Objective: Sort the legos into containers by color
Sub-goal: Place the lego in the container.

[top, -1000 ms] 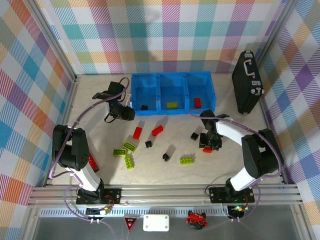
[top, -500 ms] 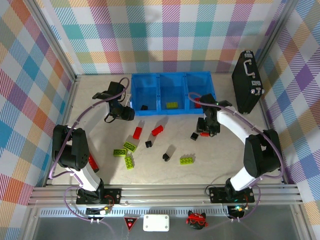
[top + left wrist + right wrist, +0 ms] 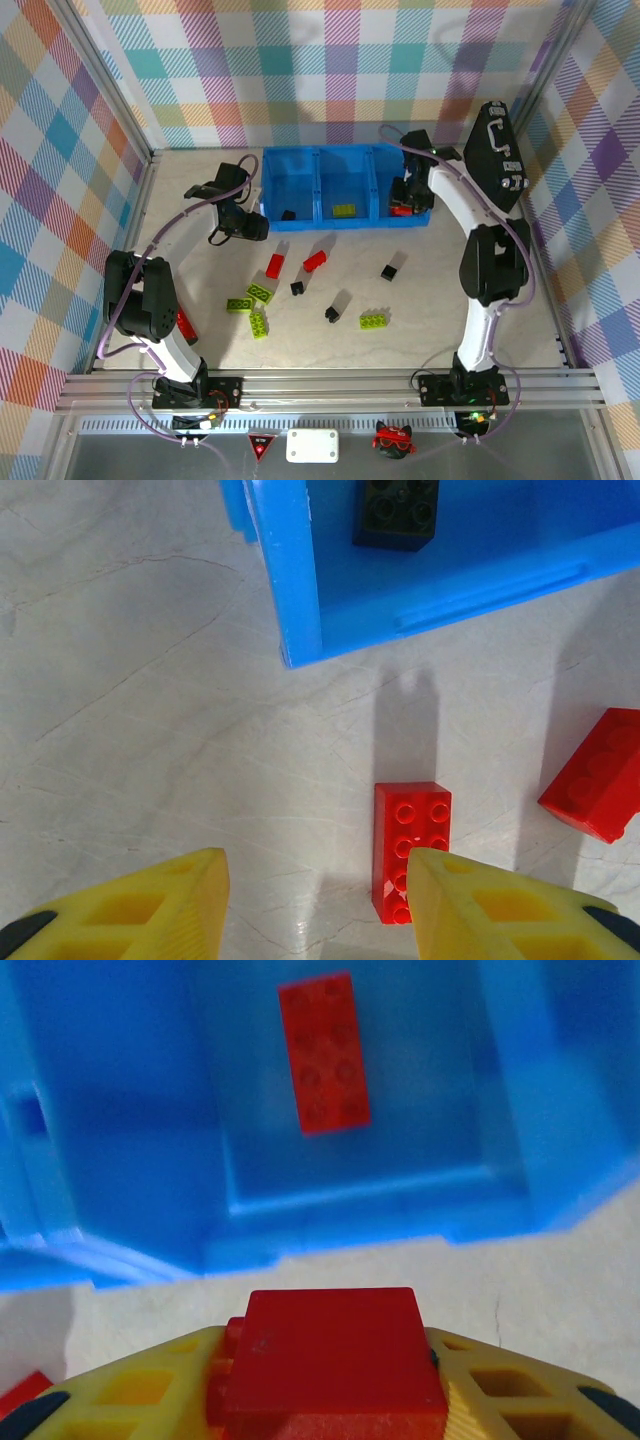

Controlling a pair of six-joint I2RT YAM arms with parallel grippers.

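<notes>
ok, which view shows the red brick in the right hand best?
Right wrist: the held red brick sits large between the right hand's fingers. Top external gives a tiny red speck at that hand, over the right bin.

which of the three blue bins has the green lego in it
The middle bin: a lime brick lies on its floor. The left bin holds a black brick, the right bin a red brick.
</notes>
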